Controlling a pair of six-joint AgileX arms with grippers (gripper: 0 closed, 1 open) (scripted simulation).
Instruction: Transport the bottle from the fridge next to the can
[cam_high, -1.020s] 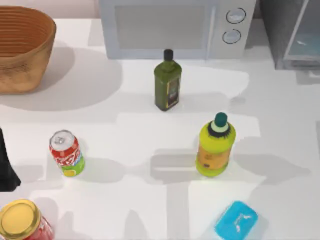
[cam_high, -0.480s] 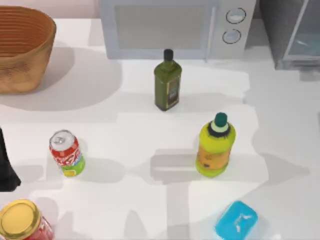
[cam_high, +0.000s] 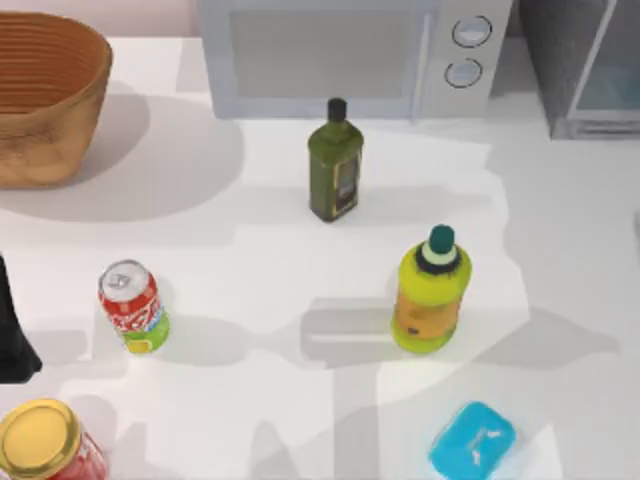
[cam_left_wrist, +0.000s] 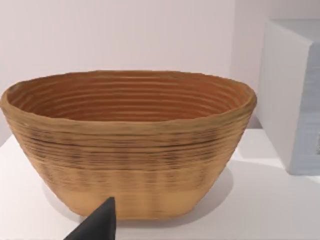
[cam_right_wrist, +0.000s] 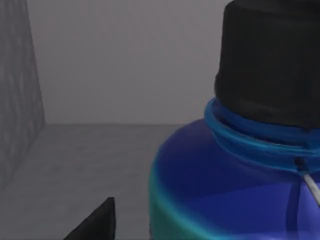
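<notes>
Right wrist view: one dark fingertip (cam_right_wrist: 95, 220) of your right gripper is showing low in the picture, apart from the bottle (cam_right_wrist: 235, 175), with grey floor between them. The other finger is out of sight, so you cannot tell how far the jaws are standing open, and nothing is visibly in their hold. The bottle is sitting very close to the camera — blue shoulder, ridged blue neck ring, black round cap (cam_right_wrist: 270, 60) — upright on a grey floor with grey walls behind and to one side. That grey box looks like the inside of the fridge (cam_high: 585, 65), which is standing at the table's far right corner in the top view.

Left wrist view: a single dark fingertip (cam_left_wrist: 97, 225) is pointing at the woven basket (cam_left_wrist: 127, 145); its opening is likewise not showing. Your left arm (cam_high: 12, 330) is sitting at the left edge of the top view.

The can (cam_high: 132, 306) is standing upright on the left side of the table — well apart from the fridge. Between them are standing the green oil bottle (cam_high: 335, 172) and the yellow bottle (cam_high: 431, 296).
</notes>
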